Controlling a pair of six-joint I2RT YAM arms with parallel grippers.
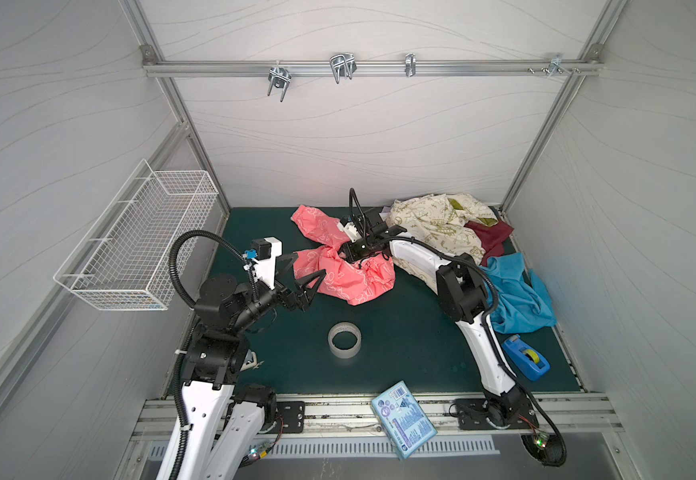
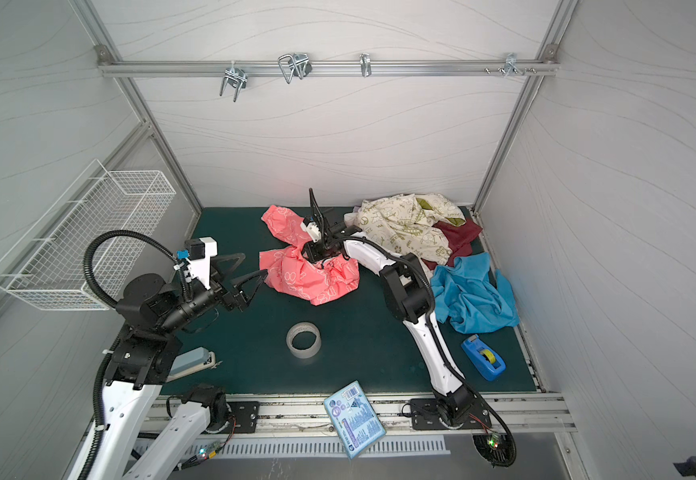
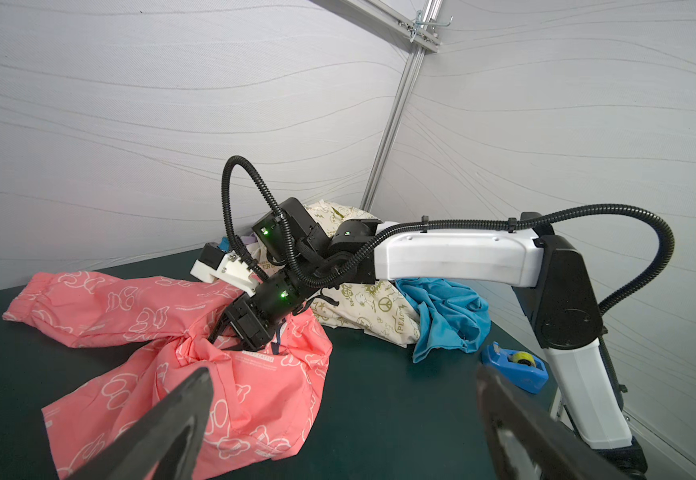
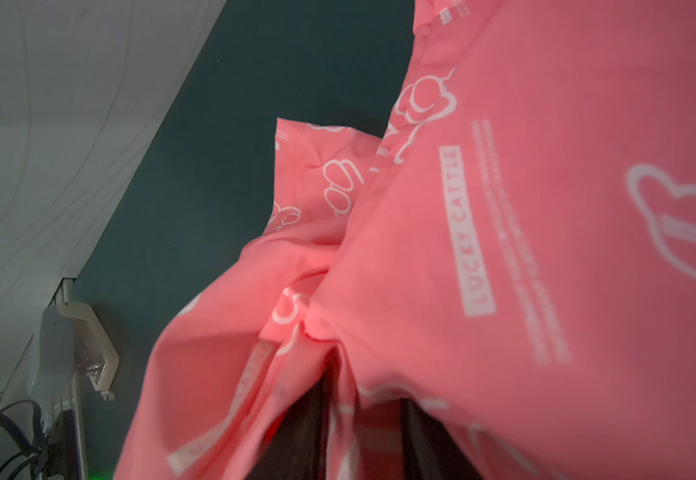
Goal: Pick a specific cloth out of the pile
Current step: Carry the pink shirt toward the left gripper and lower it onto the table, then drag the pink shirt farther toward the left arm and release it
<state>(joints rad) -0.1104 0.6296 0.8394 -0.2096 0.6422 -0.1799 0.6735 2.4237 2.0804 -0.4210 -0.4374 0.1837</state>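
Note:
The cloth (image 1: 350,282) (image 2: 313,282) (image 3: 254,399), coral-pink with white outline doodles, lies crumpled on the green mat, left of the pile (image 1: 437,228). The pile holds cream, maroon and blue cloths at the back right. My right gripper (image 1: 344,255) (image 2: 309,253) (image 3: 223,334) presses down into the cloth's bunched middle. In the right wrist view the jaws of the right gripper (image 4: 369,399) stand apart, with a fold of the cloth (image 4: 545,208) draped between them. My left gripper (image 1: 311,264) (image 2: 254,264) (image 3: 344,374) hovers open at the cloth's left edge, holding nothing.
A clear tape roll (image 1: 344,338) lies in front of the cloth. A blue tape dispenser (image 1: 527,357) sits at the right, and a blue packet (image 1: 402,417) on the front rail. A wire basket (image 1: 138,245) hangs on the left wall. A stapler (image 2: 190,361) lies beside the left arm's base.

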